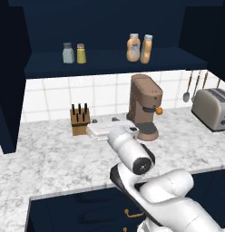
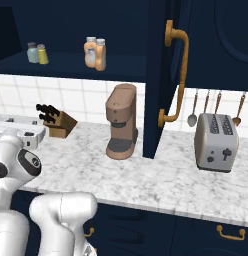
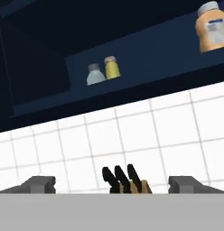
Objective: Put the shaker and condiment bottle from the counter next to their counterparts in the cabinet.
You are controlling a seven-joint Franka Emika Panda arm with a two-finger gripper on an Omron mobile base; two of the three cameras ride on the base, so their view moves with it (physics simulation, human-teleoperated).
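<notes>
Shaker point(image 3: 112, 67) stands on the cabinet point(image 3: 145, 58) shelf, well above the empty, wide-apart jaws.

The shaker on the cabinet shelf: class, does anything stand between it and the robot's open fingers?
Nothing visible does. In the hand view the yellow-green shaker stands beside the grey-blue shaker, above the open gripper; the knife block sits lower.

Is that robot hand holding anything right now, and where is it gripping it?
Nothing is held: the gripper is open, with only the knife block far beyond.
</notes>
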